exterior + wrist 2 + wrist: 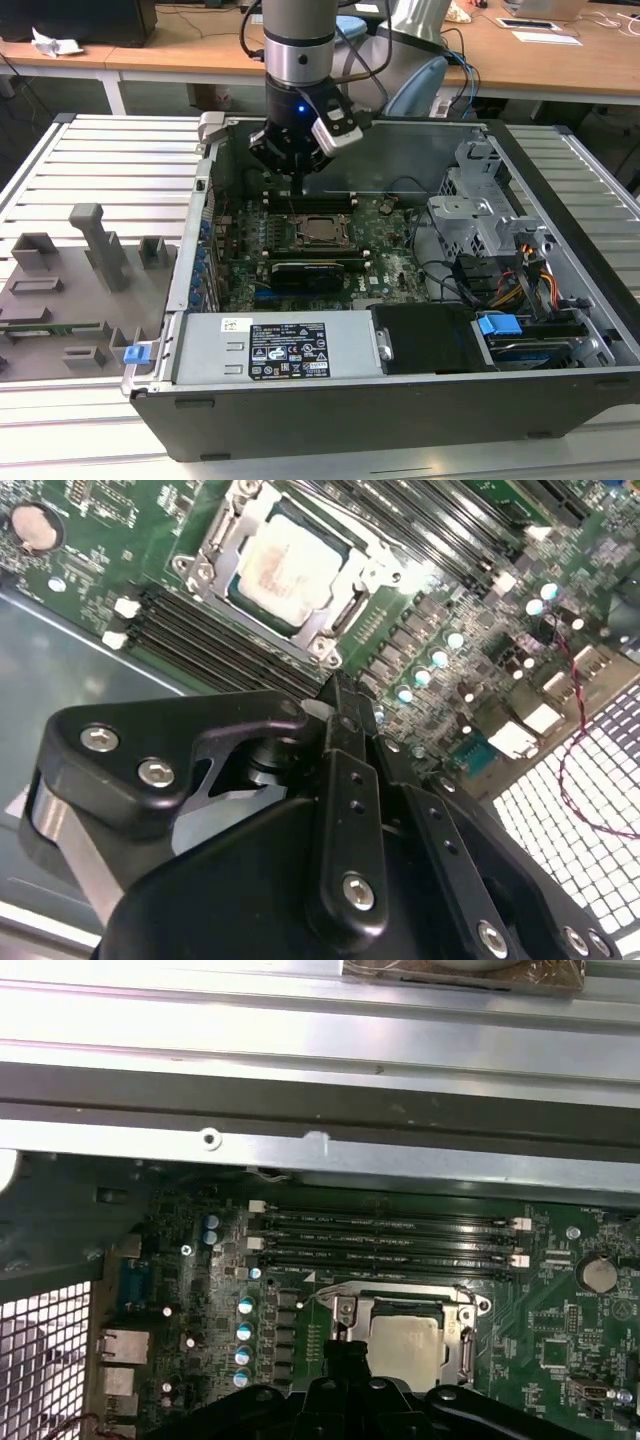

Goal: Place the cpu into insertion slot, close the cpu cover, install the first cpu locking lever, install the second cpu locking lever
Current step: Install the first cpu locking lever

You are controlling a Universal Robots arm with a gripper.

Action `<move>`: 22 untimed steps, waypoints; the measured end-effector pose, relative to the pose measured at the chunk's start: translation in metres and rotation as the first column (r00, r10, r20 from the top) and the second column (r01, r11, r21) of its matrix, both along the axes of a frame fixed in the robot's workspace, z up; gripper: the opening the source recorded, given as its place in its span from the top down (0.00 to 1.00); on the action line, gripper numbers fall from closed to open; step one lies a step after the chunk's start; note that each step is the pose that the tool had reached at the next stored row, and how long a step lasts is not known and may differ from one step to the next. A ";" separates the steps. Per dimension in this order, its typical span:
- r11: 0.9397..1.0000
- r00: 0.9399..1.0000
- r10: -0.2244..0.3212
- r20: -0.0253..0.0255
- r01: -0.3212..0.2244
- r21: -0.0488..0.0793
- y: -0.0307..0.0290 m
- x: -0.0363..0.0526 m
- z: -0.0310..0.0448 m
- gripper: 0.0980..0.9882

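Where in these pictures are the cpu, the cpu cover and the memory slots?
cpu (290, 572): second wrist view, middle of its metal face.
cpu cover (467, 1345): first wrist view, on a side bar of the frame.
memory slots (390, 1243): first wrist view, mid-length of the black slots.

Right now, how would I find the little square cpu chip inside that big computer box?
Look into the open computer case at the green motherboard. Near its middle, just below the robot's pincer, sits the cpu inside a silver frame. It is the lone pale, flat metal square; the memory slots beside it are long, thin and black.
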State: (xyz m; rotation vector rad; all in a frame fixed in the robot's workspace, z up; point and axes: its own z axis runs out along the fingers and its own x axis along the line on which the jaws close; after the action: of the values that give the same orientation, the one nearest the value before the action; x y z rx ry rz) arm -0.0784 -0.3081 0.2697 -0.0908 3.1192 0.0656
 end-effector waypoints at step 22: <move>1.000 1.000 0.000 0.000 0.000 0.002 0.0039 -0.0280 -0.0033 0.99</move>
State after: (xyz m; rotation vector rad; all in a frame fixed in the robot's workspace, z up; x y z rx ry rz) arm -0.1063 -0.3042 0.2664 -0.0906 3.1192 0.0686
